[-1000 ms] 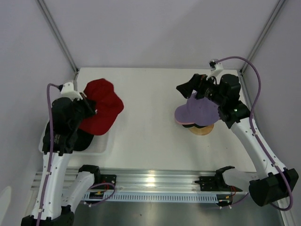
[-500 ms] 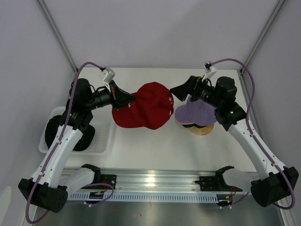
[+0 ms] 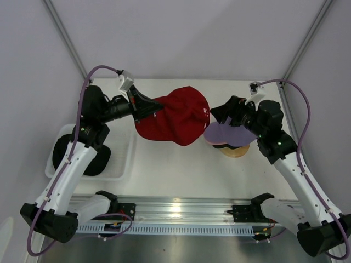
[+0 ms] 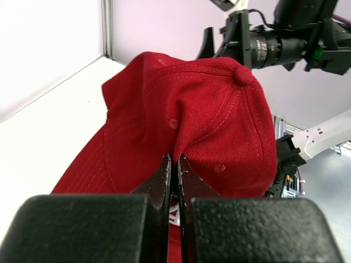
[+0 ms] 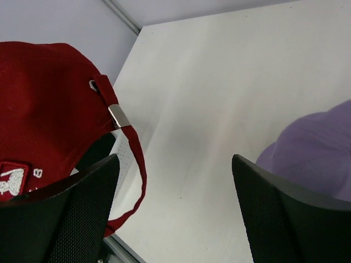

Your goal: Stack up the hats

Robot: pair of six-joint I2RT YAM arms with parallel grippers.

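Carrying: the left tool (image 4: pixel 174 164) is pinched hard shut on a fold of the red hat's (image 3: pixel 175 118) crown. The hat hangs clear of the worktop (image 3: pixel 175 170), mid-way across.
Right tool (image 5: pixel 174 159): its fingers are spread wide with nothing between them. It sits just beside the red hat's back strap and above the lavender hat (image 3: pixel 227 133).
Stack: the lavender hat lies on top, over the round wooden stand (image 3: pixel 237 152), with a dark layer showing under its edge.
Basket (image 3: pixel 125 164): white, at the left of the worktop, with a black hat (image 3: pixel 96 160) inside.
Handling: light, soft cloth, and the crown buckles where it is pinched. The brim is likely the only stiff part. My judgement is that the brim or the front panel gives the steadier hold. The loose strap with its metal clasp could snag.
Hidden: how many hats sit under the lavender one cannot be told. From above, the left tool's tips are buried in red cloth. The red hat's brim is hard to pick out from the crown.
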